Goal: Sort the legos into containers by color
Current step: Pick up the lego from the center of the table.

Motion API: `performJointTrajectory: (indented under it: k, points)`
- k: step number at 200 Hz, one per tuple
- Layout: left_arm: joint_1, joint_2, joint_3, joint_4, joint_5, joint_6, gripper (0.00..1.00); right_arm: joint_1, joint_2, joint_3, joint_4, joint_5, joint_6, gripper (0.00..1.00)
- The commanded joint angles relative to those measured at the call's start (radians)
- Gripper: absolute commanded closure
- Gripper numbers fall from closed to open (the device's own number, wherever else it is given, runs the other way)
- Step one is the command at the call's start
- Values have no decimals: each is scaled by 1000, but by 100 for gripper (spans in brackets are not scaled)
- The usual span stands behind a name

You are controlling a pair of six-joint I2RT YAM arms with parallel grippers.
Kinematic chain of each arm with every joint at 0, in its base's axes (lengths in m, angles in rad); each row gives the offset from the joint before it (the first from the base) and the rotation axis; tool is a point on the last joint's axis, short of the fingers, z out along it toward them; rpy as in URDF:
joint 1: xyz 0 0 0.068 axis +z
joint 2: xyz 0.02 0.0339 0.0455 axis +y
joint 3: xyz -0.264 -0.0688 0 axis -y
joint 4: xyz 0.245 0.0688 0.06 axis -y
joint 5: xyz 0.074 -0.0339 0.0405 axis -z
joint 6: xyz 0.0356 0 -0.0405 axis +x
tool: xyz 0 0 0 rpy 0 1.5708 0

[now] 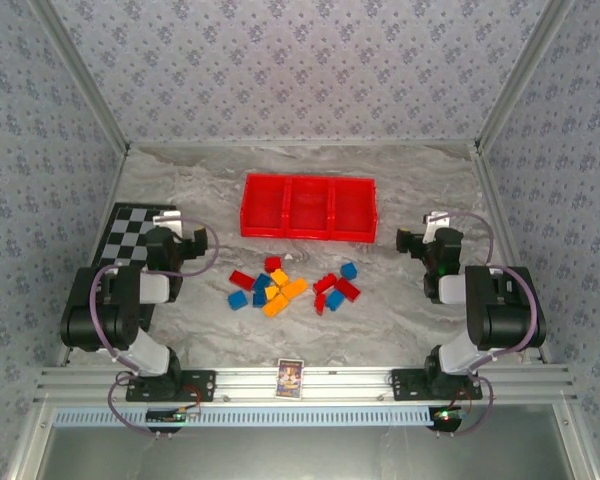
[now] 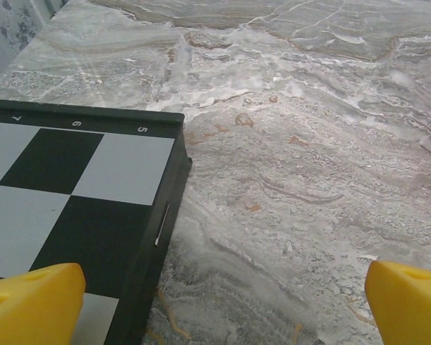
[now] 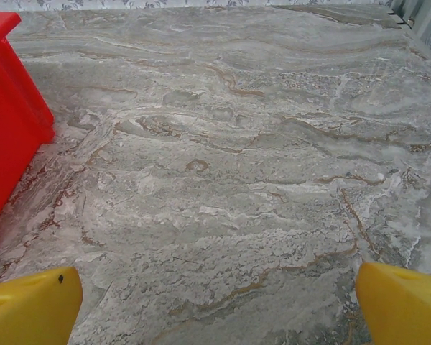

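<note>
Top external takes in the whole table [image 1: 410,320]: the card [image 1: 290,378] at its near edge, the legos [image 1: 285,285] clustered mid-table in mixed red, blue and orange, and the tray [image 1: 308,207] beyond them, its three compartments empty. Left wrist catches the left gripper [image 2: 223,305] spread wide, holding nothing, above the board's [image 2: 79,194] right edge. Right wrist has the right gripper [image 3: 215,305] equally wide, with the tray cut off at left.
</note>
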State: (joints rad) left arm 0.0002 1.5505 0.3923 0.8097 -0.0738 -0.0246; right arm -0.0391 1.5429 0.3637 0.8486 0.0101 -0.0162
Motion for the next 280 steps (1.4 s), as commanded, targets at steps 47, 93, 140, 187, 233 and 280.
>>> performJointTrajectory:
  k: [47,93,140,187,233,280]
  points:
    - [-66,-243,75,-307,-152,-38,0,28,-203,-27,-75,174,29,1]
    - [-151,-470,307,-900,-196,-338,0,-39,-472,206,-751,95,474,0]
    - [-212,-723,427,-1278,-152,-408,0,-30,-577,409,-1198,-161,575,0]
    - [-213,-914,432,-1532,37,-463,0,130,-571,510,-1439,-250,600,1]
    - [-215,-936,406,-1640,192,-449,0,456,-345,610,-1586,-83,592,4]
    - [-220,-981,352,-1592,224,-438,0,585,-31,732,-1593,-62,541,9]
